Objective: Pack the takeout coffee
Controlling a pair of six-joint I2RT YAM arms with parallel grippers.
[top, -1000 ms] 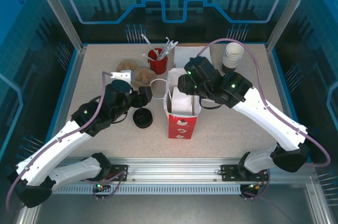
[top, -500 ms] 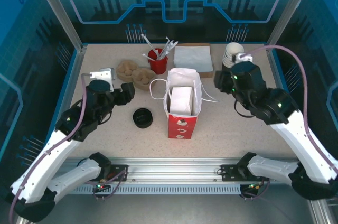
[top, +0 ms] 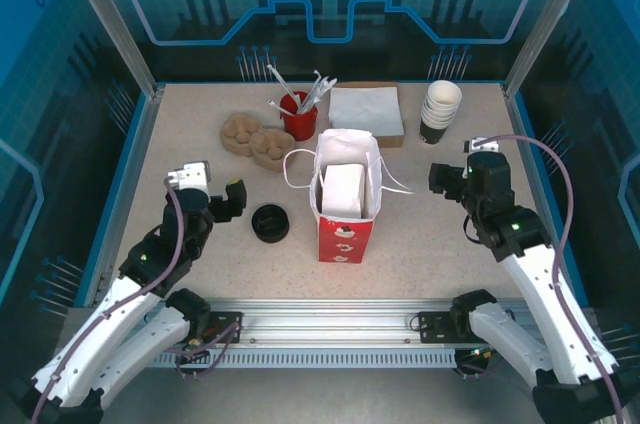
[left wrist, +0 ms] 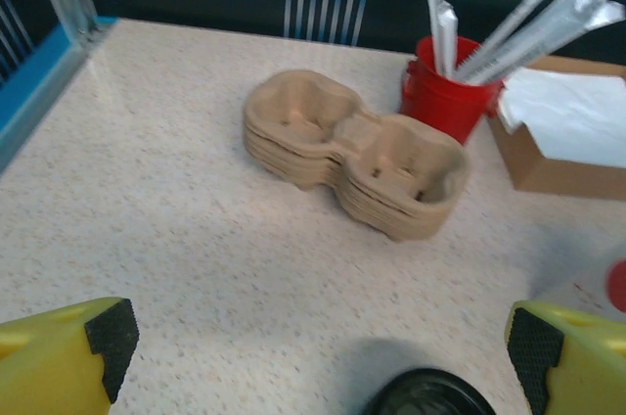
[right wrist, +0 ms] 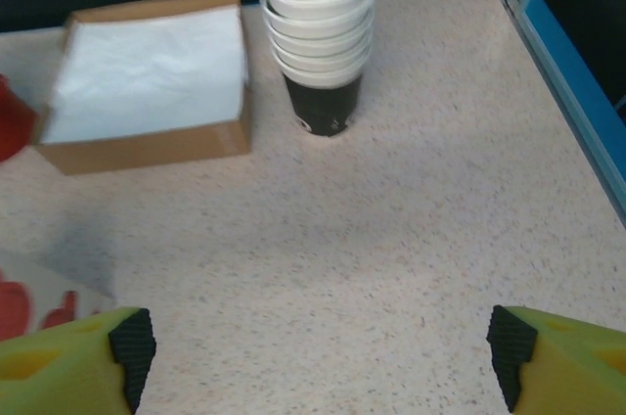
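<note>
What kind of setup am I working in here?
Probably a mock takeout-coffee counter inside a robot test cell: a stack of paper cups, moulded cup carriers and a box of napkins sit on a speckled tabletop, fenced by aluminium posts.

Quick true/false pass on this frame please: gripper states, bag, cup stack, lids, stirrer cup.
1. The left gripper and the right gripper are both open with nothing between the fingers. True.
2. The cup stack stands left of the napkin box in the top view. False: it stands right of the box.
3. The red bag stands upright between the two arms. True.
4. The black lids lie inside the bag. False: they sit on the table, left of the bag.
5. The red cup with the stirrers has tipped over. False: it stands upright beside the cardboard carriers.
</note>
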